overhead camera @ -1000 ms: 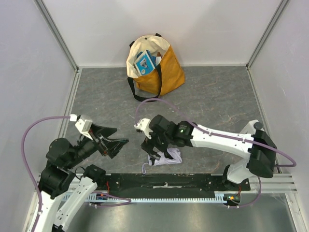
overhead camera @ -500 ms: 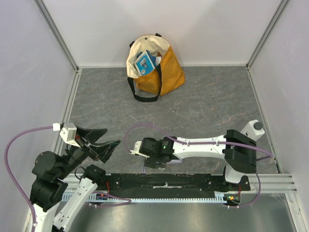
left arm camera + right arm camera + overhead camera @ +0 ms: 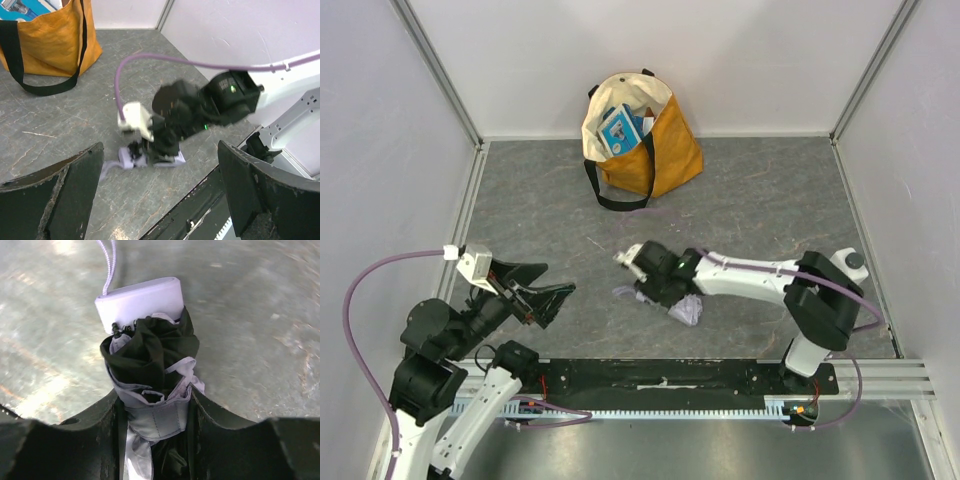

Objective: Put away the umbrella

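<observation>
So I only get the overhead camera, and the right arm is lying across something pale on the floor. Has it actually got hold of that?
Observer: Yes. The right wrist camera shows the right gripper shut on the folded umbrella, squeezing it from both sides.
Visitor: Which end sticks out?
Observer: The pale handle, pointing away from the gripper, with its thin strap trailing beyond it.
Visitor: And the other arm?
Observer: Its own camera shows the left gripper wide open and empty.
</observation>
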